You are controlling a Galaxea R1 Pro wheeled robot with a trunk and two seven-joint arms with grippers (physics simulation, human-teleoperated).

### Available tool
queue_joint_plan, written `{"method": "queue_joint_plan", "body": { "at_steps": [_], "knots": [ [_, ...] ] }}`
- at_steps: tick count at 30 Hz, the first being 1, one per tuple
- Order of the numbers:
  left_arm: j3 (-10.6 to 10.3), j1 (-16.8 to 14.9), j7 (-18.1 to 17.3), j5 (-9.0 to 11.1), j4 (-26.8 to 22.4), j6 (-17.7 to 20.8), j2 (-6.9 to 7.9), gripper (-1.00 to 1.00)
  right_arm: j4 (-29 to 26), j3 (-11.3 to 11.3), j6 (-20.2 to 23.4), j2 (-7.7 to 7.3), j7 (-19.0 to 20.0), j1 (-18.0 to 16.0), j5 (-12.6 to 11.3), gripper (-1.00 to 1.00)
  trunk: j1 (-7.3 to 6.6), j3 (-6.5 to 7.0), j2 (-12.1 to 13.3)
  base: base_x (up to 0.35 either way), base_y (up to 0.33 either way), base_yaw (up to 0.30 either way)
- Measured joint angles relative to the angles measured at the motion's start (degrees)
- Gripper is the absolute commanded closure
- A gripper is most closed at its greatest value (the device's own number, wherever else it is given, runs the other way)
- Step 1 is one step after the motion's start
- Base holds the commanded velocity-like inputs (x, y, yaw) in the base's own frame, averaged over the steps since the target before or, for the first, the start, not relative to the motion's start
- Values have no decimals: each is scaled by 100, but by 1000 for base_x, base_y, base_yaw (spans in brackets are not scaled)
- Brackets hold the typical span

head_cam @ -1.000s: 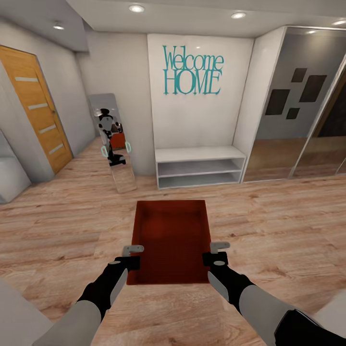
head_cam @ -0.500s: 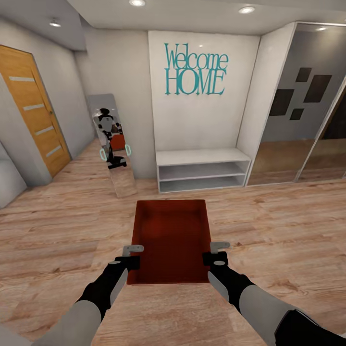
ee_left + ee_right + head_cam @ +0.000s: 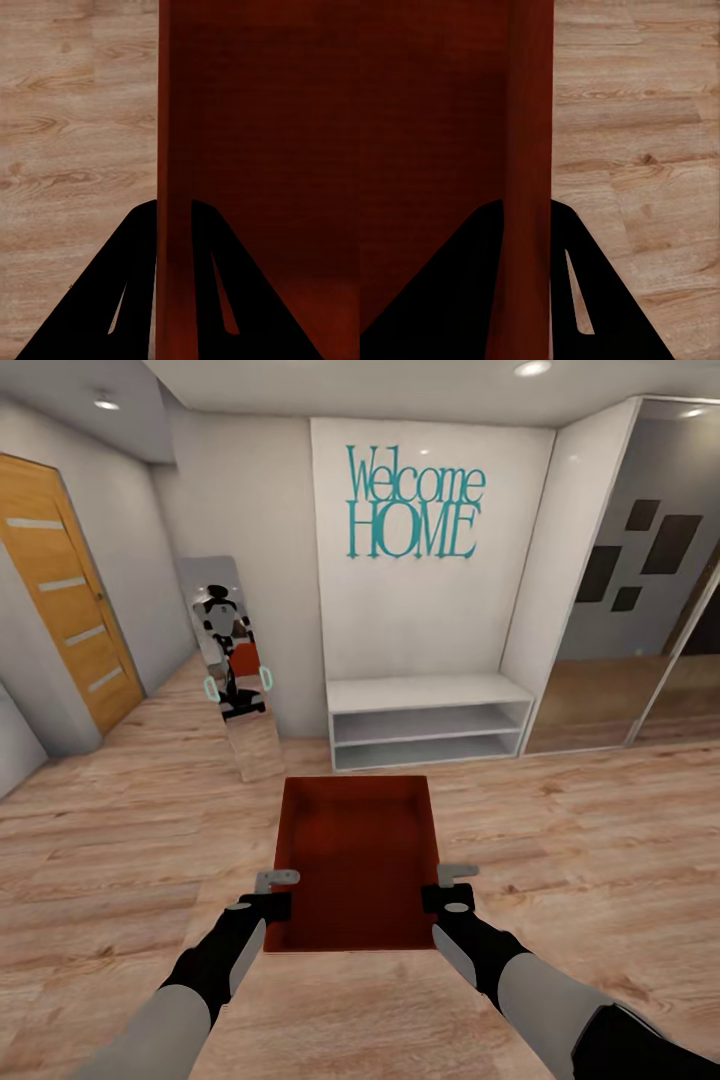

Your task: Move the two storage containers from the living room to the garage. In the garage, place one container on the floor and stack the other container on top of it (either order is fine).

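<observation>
Both claws, left claw and right claw, stay clenched on 1 storage container; the view has moved forward across the hallway, so transit toward the garage continues.

"Welcome HOME" is lettered in teal on the white wall panel, well beyond the fingers.

Light wood plank floor spans the room. At 12 o'clock a white two-shelf bench stands on it against the wall. At 11 o'clock a tall mirror rests on it, leaning back against the wall.
</observation>
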Motion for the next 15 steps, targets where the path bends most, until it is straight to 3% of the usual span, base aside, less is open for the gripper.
{"method": "queue_joint_plan", "body": {
  "at_steps": [15],
  "knots": [
    [13, 0, -2, -2, 0, 35, -1, 100, -8, -4, 39, 0, 2, 0, 1, 100, 0, 0, 0, 323, 79, 0]
  ]
}}
